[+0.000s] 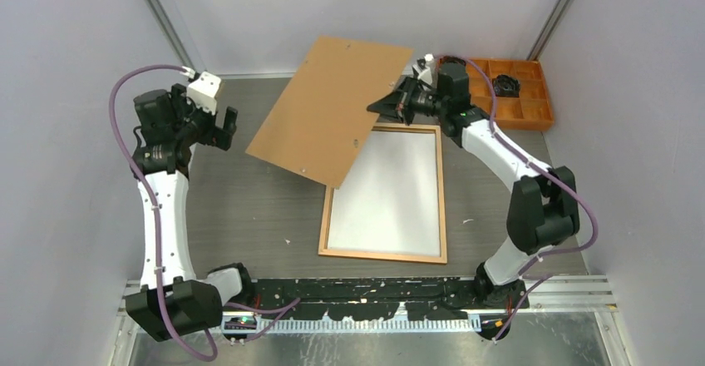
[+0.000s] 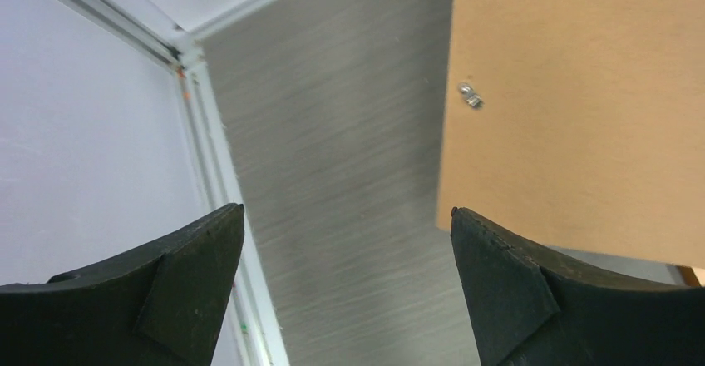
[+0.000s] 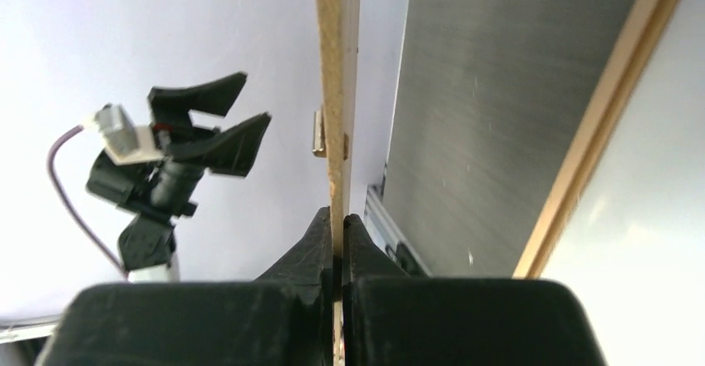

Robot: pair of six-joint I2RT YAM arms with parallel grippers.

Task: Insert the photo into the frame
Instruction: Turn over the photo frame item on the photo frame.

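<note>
The frame (image 1: 442,191) lies flat on the bench (image 1: 249,208), its long axis running from the arm bases toward the far wall. A plain white surface fills it. No printed side of the photo shows in any view, and I cannot tell whether that white surface is the photo face down or only the pane.

The right tool (image 1: 380,106) is at the frame's far-left corner, pinched tight on the thin right edge of the backing board (image 1: 332,116). The right wrist view shows the board edge-on, clamped between the two pads. The board is held in the air, tilted, with its long axis running diagonally from beyond the frame's far side down past its left rail. Its near corner overhangs that left rail.

The left tool (image 1: 224,126) hangs well left of the frame, jaws spread wide with nothing between them. It faces the board's free left edge but does not touch it.

The next move probably depends on this: the board extends leftward from the right tool, so the left arm is nearer its free edge. The frame sits closer to the right arm. The board likely has to be moved away from the frame's corner first.
</note>
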